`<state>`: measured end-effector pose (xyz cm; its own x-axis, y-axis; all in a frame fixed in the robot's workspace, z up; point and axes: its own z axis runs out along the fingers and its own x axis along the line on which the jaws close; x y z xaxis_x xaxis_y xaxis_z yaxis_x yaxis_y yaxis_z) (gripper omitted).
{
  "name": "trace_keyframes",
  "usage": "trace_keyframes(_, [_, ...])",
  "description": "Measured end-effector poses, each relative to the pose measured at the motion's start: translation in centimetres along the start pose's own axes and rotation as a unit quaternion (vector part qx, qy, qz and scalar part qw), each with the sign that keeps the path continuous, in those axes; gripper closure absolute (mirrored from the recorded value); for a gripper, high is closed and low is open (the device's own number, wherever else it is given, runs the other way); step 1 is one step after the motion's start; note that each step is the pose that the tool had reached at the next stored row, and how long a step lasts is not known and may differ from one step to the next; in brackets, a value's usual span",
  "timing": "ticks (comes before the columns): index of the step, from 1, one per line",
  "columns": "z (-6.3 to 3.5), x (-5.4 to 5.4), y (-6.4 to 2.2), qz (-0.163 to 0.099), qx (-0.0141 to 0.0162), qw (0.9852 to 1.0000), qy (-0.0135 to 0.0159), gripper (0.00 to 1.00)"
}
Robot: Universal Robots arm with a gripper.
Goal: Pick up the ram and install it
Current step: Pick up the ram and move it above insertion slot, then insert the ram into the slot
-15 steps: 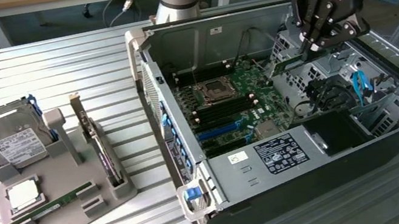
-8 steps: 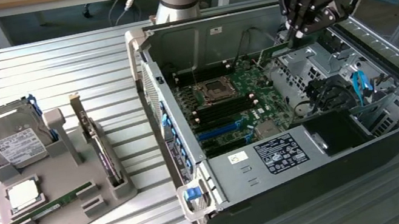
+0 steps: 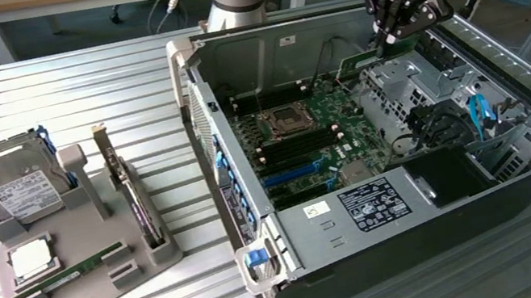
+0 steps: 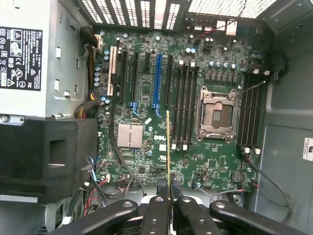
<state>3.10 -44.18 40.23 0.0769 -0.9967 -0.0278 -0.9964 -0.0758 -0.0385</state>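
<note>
the open computer case [image 3: 373,261] lies on its side beneath the pincer [image 4: 169,190], its motherboard [image 4: 142,93] facing up toward it. the pincer is closed on the ram [image 4: 168,147], gripping the stick edge-on by the edge nearest the wrist, above the board and apart from it. the empty memory slots [image 4: 185,105] lie below, close beside the stick's line. the stick looks light, thin and stiff but fragile. it is best held squarely by its long bare edges, off the chips and contacts.
</note>
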Motion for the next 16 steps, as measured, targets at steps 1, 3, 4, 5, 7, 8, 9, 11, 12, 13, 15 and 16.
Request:
trace_keyframes(1, [0.00, 0.0, 0.00, 0.000, 0.0000, 1.0000, 0.0000, 0.87])
trace_keyframes(3, [0.00, 0.0, 0.00, 0.000, 0.0000, 1.0000, 0.0000, 0.87])
trace_keyframes(4, [0.00, 0.0, 0.00, 0.000, 0.0000, 1.0000, 0.0000, 0.87])
trace_keyframes(5, [0.00, 0.0, 0.00, 0.000, 0.0000, 1.0000, 0.0000, 0.87])
trace_keyframes(7, [0.00, 0.0, 0.00, 0.000, 0.0000, 1.0000, 0.0000, 0.87])
trace_keyframes(8, [0.00, 0.0, 0.00, 0.000, 0.0000, 1.0000, 0.0000, 0.87])
trace_keyframes(9, [0.07, 0.0, 0.17, 0.000, 0.0001, 1.0000, -0.0002, 0.87])
trace_keyframes(11, [0.42, -0.2, 1.24, 0.000, 0.0000, 1.0000, 0.0000, 0.87])
trace_keyframes(12, [0.63, -0.3, 1.81, 0.000, 0.0000, 1.0000, -0.0001, 0.87])
trace_keyframes(13, [0.88, -0.4, 2.44, 0.000, 0.0000, 1.0000, -0.0001, 0.87])
trace_keyframes(15, [1.29, -0.5, 2.77, 0.001, 0.0001, 1.0000, 0.0000, 0.87])
trace_keyframes(16, [1.45, -0.5, 2.82, 0.002, 0.0000, 1.0000, 0.0001, 0.87])
